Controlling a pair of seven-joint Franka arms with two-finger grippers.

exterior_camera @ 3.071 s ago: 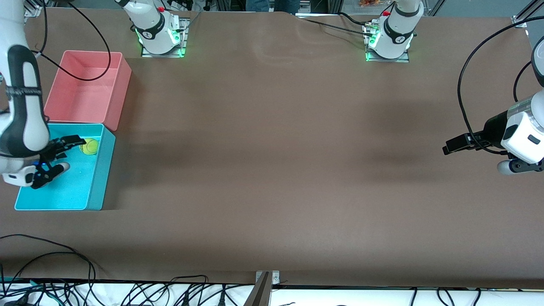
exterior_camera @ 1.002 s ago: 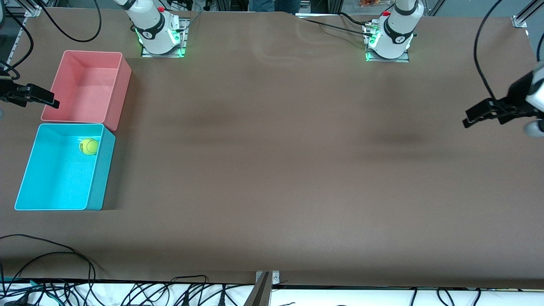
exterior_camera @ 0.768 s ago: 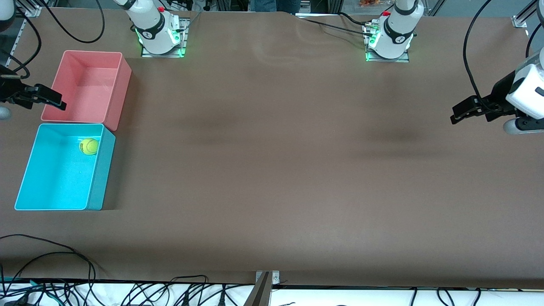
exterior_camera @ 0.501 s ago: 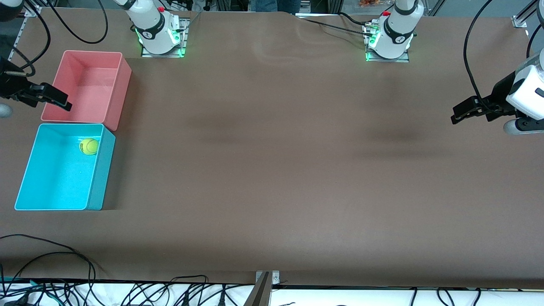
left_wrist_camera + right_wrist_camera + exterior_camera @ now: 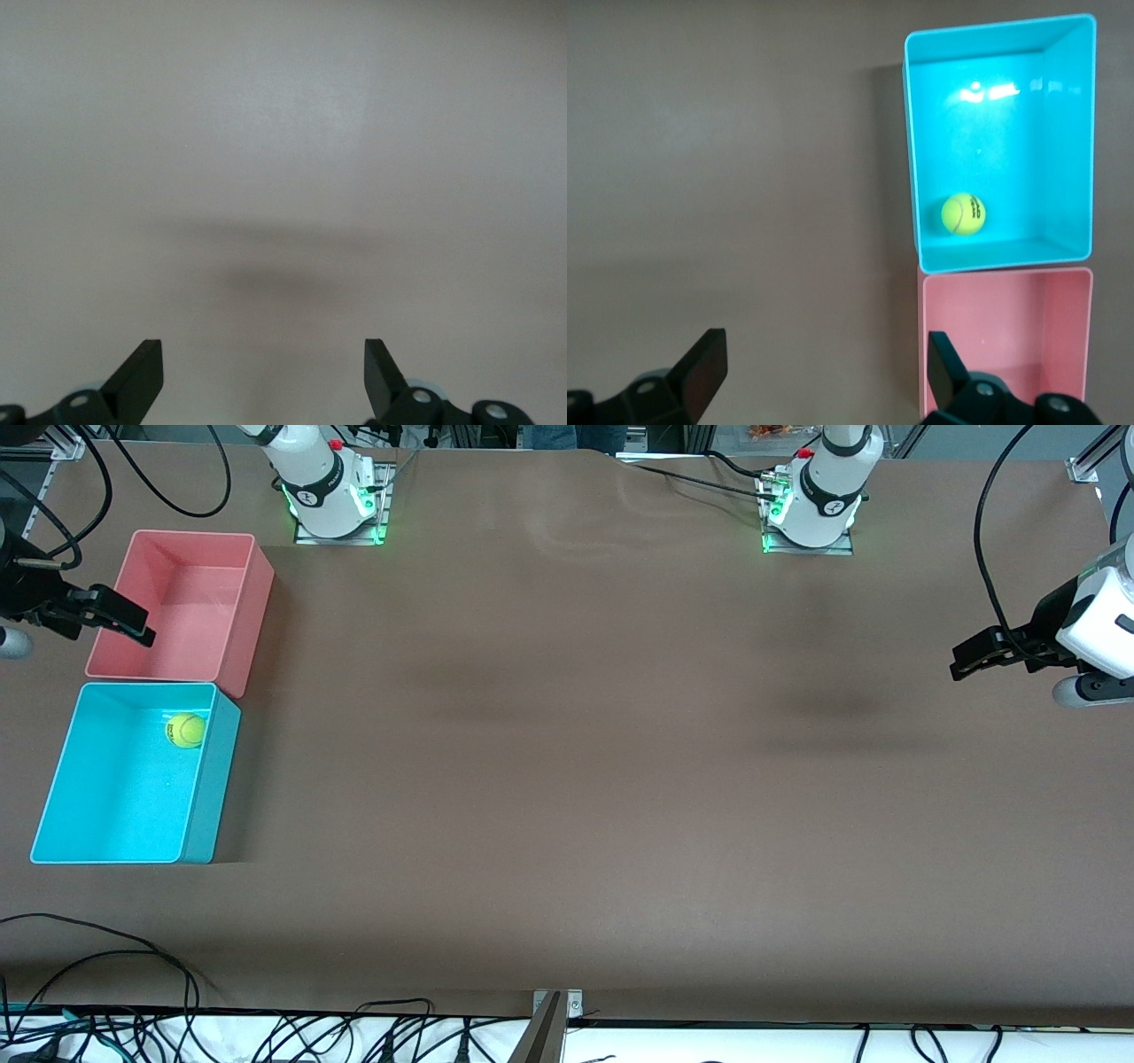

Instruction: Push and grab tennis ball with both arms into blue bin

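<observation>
The tennis ball (image 5: 186,731) lies inside the blue bin (image 5: 213,797), near the bin's corner beside the pink bin. It also shows in the right wrist view (image 5: 963,214), in the blue bin (image 5: 1067,133). My right gripper (image 5: 124,618) is open and empty, up in the air over the outer edge of the pink bin (image 5: 248,611). In its wrist view (image 5: 824,354) the jaws stand wide apart. My left gripper (image 5: 970,660) is open and empty, over bare table at the left arm's end; its wrist view (image 5: 263,354) shows only table.
The pink bin (image 5: 1010,328) stands empty, touching the blue bin on the side farther from the front camera. Both arm bases (image 5: 328,496) (image 5: 815,505) stand at the table's far edge. Cables (image 5: 133,974) lie along the near edge.
The right gripper has risen out of the blue bin and moved over the pink bin's edge. The left gripper has shifted slightly. The ball has stayed put.
</observation>
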